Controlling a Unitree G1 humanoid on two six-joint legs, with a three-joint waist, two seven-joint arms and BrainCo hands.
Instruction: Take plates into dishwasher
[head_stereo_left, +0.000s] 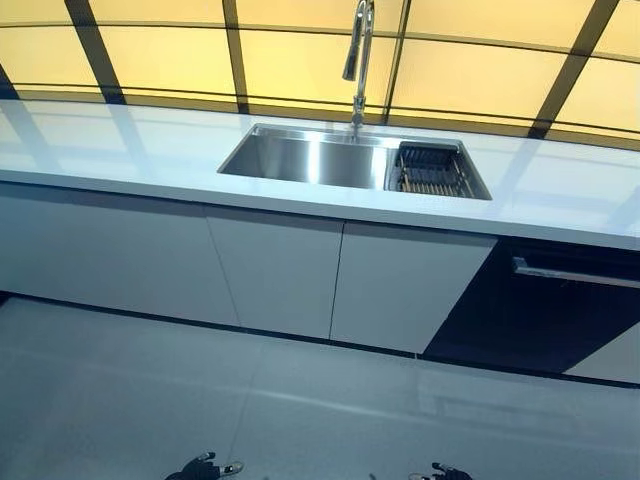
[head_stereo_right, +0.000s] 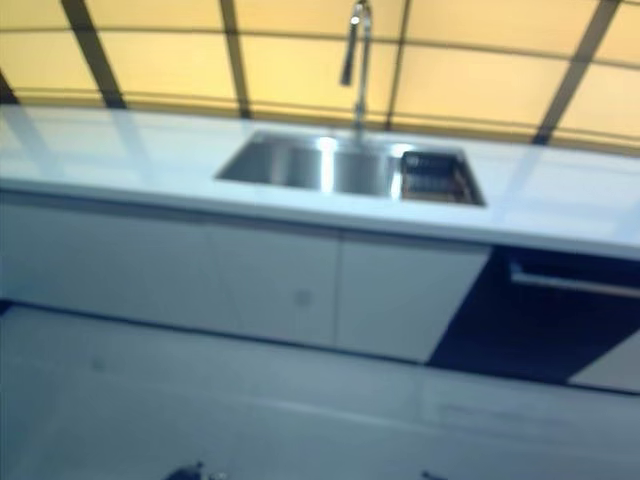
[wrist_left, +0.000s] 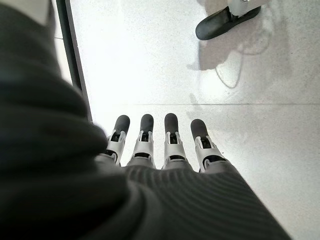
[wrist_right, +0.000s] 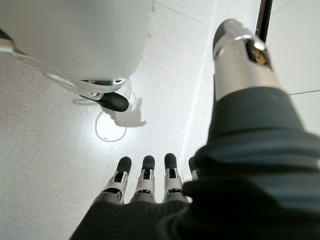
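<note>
No plate shows in any view. A dark dish rack sits in the right end of the steel sink, and I cannot make out what it holds. The dishwasher is the dark front under the counter at the right, closed, with a silver bar handle. My left hand hangs low over the floor, fingers straight and holding nothing. My right hand hangs the same way, empty, its thumb held apart.
A white counter runs across the view with a tall tap behind the sink. White cabinet doors stand below it. Pale floor lies between me and the cabinets.
</note>
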